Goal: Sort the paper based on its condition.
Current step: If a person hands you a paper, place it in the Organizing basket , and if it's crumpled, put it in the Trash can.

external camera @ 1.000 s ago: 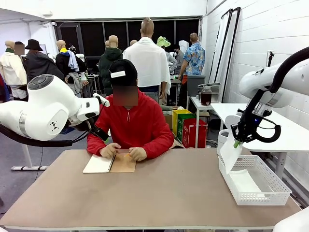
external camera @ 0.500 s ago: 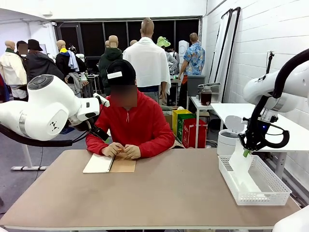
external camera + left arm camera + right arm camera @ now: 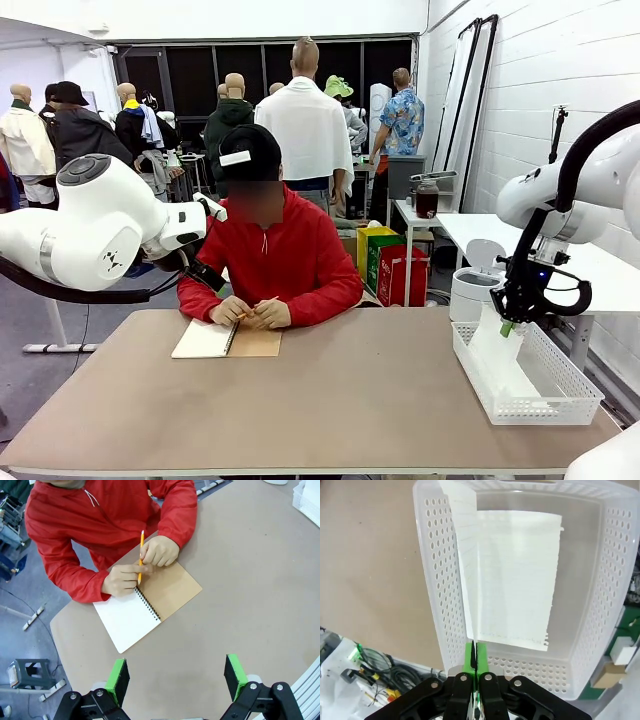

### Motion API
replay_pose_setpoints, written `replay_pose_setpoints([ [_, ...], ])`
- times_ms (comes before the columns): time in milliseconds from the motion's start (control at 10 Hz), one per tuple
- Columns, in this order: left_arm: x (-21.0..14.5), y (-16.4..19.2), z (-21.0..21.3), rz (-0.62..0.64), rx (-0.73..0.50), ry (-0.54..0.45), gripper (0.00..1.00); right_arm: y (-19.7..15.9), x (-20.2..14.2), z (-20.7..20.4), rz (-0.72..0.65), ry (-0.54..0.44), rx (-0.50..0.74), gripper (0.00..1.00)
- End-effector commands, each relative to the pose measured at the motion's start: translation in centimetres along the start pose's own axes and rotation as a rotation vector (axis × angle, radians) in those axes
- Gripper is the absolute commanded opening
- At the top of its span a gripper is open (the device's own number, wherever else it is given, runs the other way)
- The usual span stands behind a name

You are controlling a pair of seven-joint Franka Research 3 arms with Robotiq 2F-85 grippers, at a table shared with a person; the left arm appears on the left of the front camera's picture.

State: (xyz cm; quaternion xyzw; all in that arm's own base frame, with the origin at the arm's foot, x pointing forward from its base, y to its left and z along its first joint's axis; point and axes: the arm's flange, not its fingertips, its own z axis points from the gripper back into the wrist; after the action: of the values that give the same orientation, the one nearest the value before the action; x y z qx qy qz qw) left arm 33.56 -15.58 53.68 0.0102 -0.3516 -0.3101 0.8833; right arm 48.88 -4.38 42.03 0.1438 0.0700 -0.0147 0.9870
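Observation:
A white sheet of paper [image 3: 497,355] hangs from my right gripper [image 3: 510,325], which is shut on its top edge. The sheet's lower end reaches down inside the white perforated basket [image 3: 530,410] at the table's right edge. In the right wrist view the gripper [image 3: 474,661] pinches the sheet [image 3: 467,570], which runs edge-on along the basket's wall [image 3: 432,580]. Another lined sheet [image 3: 520,580] lies flat on the basket's bottom. My left gripper [image 3: 176,680] is open and holds nothing, high above the table near the notebook.
A person in red sits at the far side, both hands holding a yellow pencil [image 3: 141,555] over an open spiral notebook [image 3: 145,607] with a brown cover [image 3: 225,338]. My left arm [image 3: 90,230] hangs at the left. A white bin [image 3: 470,290] stands behind the basket.
My right gripper has moved right and down with the sheet, from above the basket's far left corner to over its inside. The person has raised a pencil over the notebook.

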Motion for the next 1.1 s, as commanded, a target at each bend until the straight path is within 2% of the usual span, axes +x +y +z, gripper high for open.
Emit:
replay_pose_setpoints([
  [0, -0.1, 0.0, 0.0, -0.004, 0.001, 0.003, 1.0, 0.2, -0.2, -1.6, -0.006, -0.026, -0.001, 0.0],
  [500, -0.1, 0.0, 0.0, -0.004, 0.001, 0.003, 1.0, 0.1, -0.1, -4.7, -0.148, -0.08, -0.091, 0.0],
  [1000, -0.1, 0.0, 0.0, -0.004, 0.001, 0.003, 1.0, -0.2, 1.1, -6.0, -0.328, -0.134, -0.214, 0.0],
])
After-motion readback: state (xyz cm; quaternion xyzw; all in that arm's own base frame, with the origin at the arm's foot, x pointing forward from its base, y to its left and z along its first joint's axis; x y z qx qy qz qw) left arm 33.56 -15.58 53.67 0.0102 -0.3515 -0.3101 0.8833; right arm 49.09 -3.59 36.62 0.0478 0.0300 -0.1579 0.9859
